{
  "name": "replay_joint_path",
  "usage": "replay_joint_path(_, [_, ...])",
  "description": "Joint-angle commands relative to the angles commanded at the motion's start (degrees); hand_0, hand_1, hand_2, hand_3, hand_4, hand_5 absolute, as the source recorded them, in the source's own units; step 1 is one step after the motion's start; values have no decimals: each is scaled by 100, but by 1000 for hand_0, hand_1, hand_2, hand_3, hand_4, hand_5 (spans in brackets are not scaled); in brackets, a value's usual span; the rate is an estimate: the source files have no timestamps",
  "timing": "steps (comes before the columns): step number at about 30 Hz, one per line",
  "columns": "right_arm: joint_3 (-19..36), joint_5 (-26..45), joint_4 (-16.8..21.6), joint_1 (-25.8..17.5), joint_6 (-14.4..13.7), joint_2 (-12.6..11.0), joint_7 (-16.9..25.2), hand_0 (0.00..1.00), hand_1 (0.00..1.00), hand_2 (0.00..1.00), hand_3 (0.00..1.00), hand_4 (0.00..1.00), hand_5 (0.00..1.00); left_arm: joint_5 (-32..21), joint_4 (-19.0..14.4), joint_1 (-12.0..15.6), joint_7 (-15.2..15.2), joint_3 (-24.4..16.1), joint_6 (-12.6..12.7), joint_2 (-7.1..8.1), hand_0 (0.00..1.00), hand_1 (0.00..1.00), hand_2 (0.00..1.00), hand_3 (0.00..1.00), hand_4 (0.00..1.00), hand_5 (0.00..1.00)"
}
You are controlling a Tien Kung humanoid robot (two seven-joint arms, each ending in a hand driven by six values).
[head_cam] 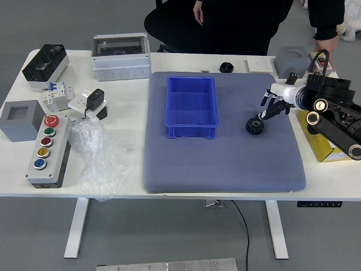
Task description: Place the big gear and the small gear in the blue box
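Yellow box [320,148] print, right: too small to read. One blue box [192,131], upper centre; one black gear [255,128]; five buttons [47,141], left. Right hand [277,103]: fingers spread, empty.

The picture's edges crop the person [242,25] and robot's right arm [342,115].

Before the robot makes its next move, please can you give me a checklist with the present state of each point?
1. Blue box upright, open at the top: ok.
2. Nothing inside the box: ok, no gear there.
3. Right hand free to grasp: ok, its fingers are spread and hold nothing.
4. Fingers in contact with the black gear: cannot tell, the thumb tip overlaps its edge in this view.
5. Both gears identified: not ok, only one is clearly a gear; the black round piece at the far edge is unclear.
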Motion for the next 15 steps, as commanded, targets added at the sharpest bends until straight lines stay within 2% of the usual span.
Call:
replay_joint_path(2, [-27, 31, -90, 2, -1, 26, 30, 435, 541, 730, 759, 772, 308, -4, 0, 0, 0, 4, 0, -4, 894, 883, 882, 864, 665, 349])
replay_joint_path(3, [-41, 43, -137, 4, -9, 45, 48, 436, 548, 760, 795, 750, 238, -6, 0, -1, 0, 6, 0, -6, 894, 883, 882, 864, 665, 349])
replay_joint_path(8, [-104, 95, -327, 25, -63, 145, 123, 436, 548, 760, 795, 750, 238, -3, -1, -17, 0, 6, 0, -15, 894, 883, 882, 864, 665, 349])
replay_joint_path(9, [-114, 102, -366, 32, -78, 169, 140, 437, 535, 756, 795, 731, 191, -3, -1, -21, 0, 7, 0, -18, 894, 883, 882, 864, 665, 349])
replay_joint_path(14, [-156, 142, -549, 70, -140, 293, 217, 437, 535, 756, 795, 731, 191, -14, -1, -25, 0, 26, -1, -40, 894, 883, 882, 864, 665, 349])
replay_joint_path(15, [-165, 151, -584, 77, -147, 317, 229, 444, 527, 753, 797, 714, 140, -18, 0, -24, 0, 32, -1, -45, 893, 883, 883, 864, 665, 349])
